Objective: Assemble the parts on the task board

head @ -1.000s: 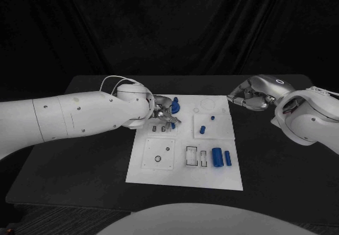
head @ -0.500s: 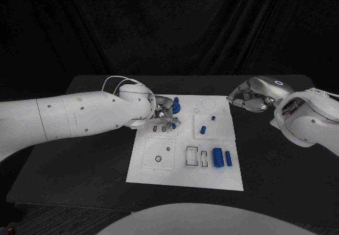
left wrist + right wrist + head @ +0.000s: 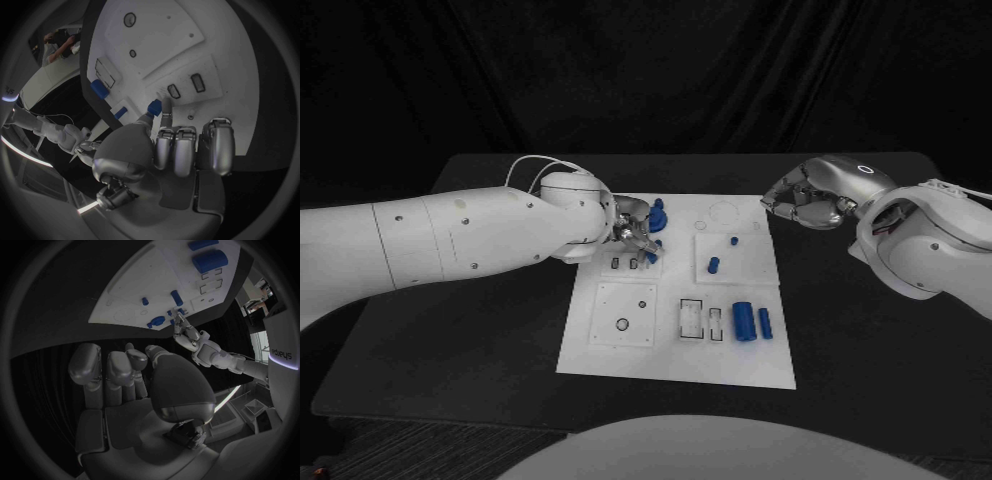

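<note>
1. The white task board lies in the middle of the black table, with the blue parts spread over it.
2. A small blue part is pinched at the fingertips of the left hand, just above the board's upper left area, beside two small dark slots; in the head view the same piece peeps out under the fingers.
3. A taller blue part stands on the board at its far left edge, just beyond the left hand.
4. Near the board's middle a short blue peg stands upright, and a smaller blue stub stands close behind it.
5. Toward the near right side a thick blue cylinder rests beside a thin blue pin, next to a rectangular recess.
6. The right hand hovers off the board's far right corner, above the table, fingers curled inward around nothing; the wrist view shows its fingers folded toward the palm.
7. Compared with a second ago, the left hand has barely moved and keeps its pinch, the right hand has shifted only slightly, and the parts on the board lie as they did.
</note>
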